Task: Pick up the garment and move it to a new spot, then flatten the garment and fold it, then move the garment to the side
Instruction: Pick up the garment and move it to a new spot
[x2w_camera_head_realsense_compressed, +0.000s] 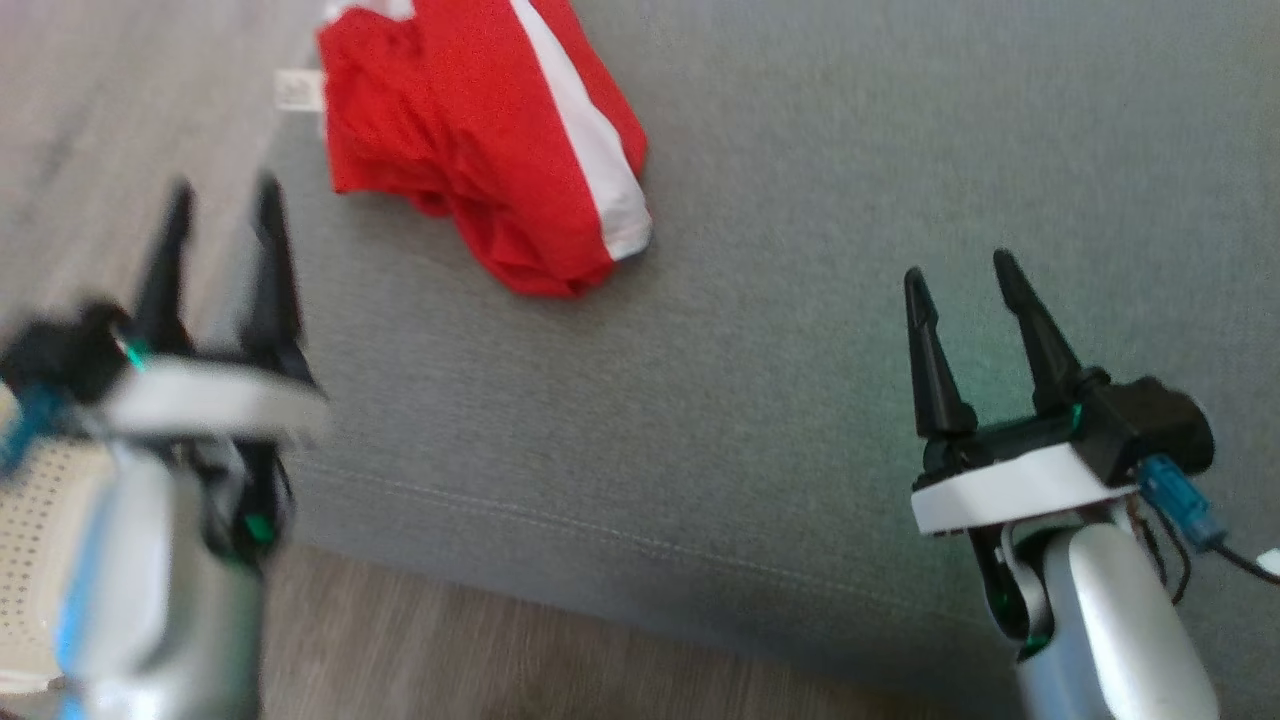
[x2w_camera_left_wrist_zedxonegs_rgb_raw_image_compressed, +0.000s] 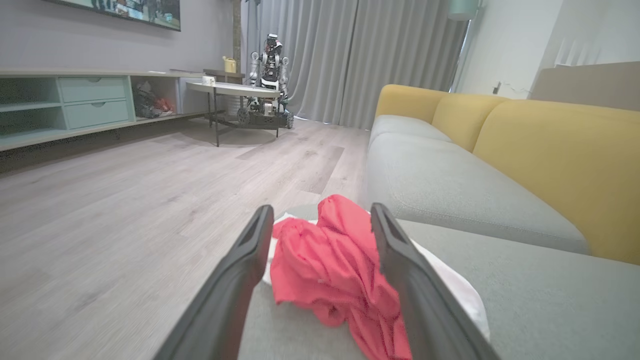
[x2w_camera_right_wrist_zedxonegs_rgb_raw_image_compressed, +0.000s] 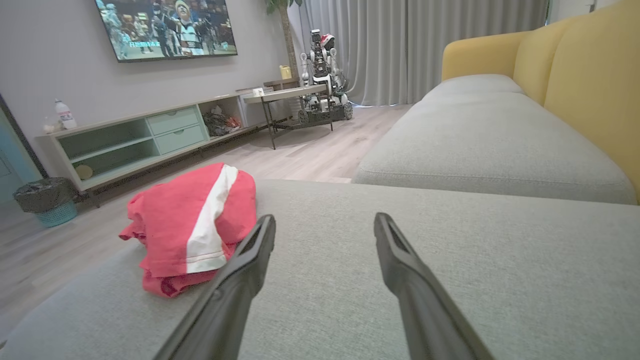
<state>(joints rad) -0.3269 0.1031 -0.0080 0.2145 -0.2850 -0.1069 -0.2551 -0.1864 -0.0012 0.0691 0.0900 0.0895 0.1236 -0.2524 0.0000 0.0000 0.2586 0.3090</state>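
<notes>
Garment (x2w_camera_head_realsense_compressed: 480, 140) lay on the sofa cushion (x2w_camera_head_realsense_compressed: 800, 300) near its left edge, left end effector (x2w_camera_head_realsense_compressed: 222, 195) before it, right end effector (x2w_camera_head_realsense_compressed: 960, 268) well apart rightward.

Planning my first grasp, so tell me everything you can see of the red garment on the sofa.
The garment is red, soft thin fabric by its look, with a broad white stripe down one side. It lies crumpled in a loose heap, not flattened, near the left edge of the grey sofa seat. What looks like a small white tag pokes out beside it. Only the seat touches it; the open left pincer and right pincer stand apart from it.
</notes>
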